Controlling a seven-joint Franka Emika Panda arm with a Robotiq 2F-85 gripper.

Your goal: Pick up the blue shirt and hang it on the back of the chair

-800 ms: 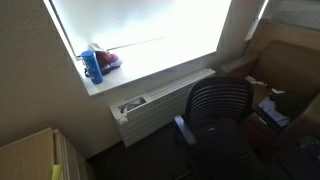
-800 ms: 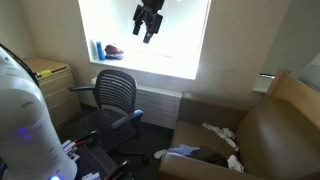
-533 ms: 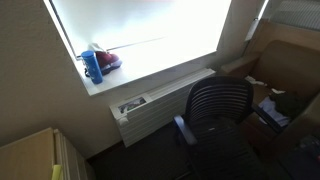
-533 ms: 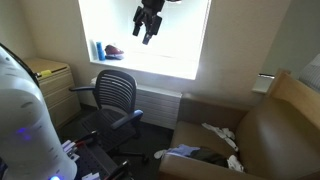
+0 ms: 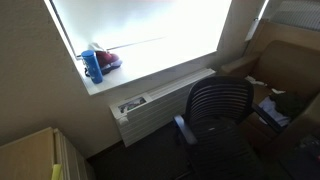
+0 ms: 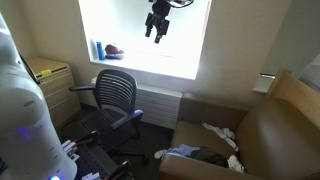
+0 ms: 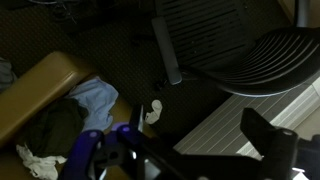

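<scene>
The blue shirt lies crumpled at the edge of a brown couch seat in the wrist view. It shows as a pale bluish patch in an exterior view. The black chair stands under the window, with its ribbed backrest in the wrist view and also in an exterior view. My gripper hangs high in front of the bright window, far above the chair and the shirt. In the wrist view the gripper is open and empty.
A blue bottle and a red item stand on the window sill. A radiator runs below it. The brown couch holds dark and white cloths. A white crumpled scrap lies on the floor. A wooden cabinet stands nearby.
My gripper has moved a little to the right in front of the window. The chair and the shirt have not moved.
</scene>
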